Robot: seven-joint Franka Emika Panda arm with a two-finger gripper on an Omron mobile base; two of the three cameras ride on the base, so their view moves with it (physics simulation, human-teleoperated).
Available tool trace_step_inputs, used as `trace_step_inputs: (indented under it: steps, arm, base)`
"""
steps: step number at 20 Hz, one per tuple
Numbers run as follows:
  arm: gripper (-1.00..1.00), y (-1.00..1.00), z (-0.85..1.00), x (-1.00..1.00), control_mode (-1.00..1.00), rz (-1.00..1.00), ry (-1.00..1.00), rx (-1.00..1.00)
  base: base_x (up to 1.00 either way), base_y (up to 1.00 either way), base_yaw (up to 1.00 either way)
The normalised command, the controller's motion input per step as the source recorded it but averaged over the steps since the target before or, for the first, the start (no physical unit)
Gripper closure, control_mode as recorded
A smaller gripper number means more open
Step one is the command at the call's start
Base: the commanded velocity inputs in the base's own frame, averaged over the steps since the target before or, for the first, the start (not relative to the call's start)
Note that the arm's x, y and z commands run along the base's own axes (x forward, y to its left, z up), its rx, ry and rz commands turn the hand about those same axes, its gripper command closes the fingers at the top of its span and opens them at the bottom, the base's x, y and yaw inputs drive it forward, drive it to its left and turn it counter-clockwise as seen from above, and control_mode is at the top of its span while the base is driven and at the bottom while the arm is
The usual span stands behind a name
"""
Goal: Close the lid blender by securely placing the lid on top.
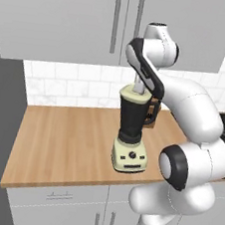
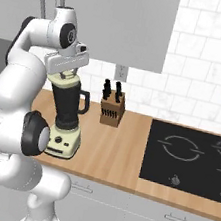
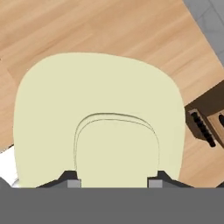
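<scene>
1. Wooden tabletop [image 1: 66, 138] carries the blender [image 1: 130, 137], a knife block [image 2: 112, 110] beside it.
2. Lid [image 3: 98, 118] sits atop the blender jar.
3. Pincer [image 3: 114, 180] pinches the lid's raised knob, 2 fingertips [image 3: 70, 178] flanking it.

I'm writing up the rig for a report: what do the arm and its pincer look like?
The arm is made of glossy white, rounded shells with dark grey-black bands and caps at the joints. No cables show. A flat pale-grey hand block carries the pincer; in the hand view its two fingertips are small, dark and wedge-shaped.
</scene>
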Motion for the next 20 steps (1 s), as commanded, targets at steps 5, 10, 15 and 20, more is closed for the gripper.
trace_step_inputs:
  steps: [5, 10, 15, 20]
  arm:
    - [1.00, 0.00, -0.03, 0.04, -1.00, 0.00, 0.00, -0.01]
    - [1.00, -0.04, 0.00, 0.00, -1.00, 0.00, -0.01, -0.01]
    - [1.00, -0.10, -0.04, 0.00, -1.00, -0.01, -0.06, 0.00]
    - [1.00, 0.00, -0.15, 0.00, -1.00, -0.01, -0.07, 0.00]
  base:
    - [0.00, 0.00, 0.00]
    - [0.00, 0.00, 0.00]
    - [0.00, 0.00, 0.00]
    - [0.00, 0.00, 0.00]
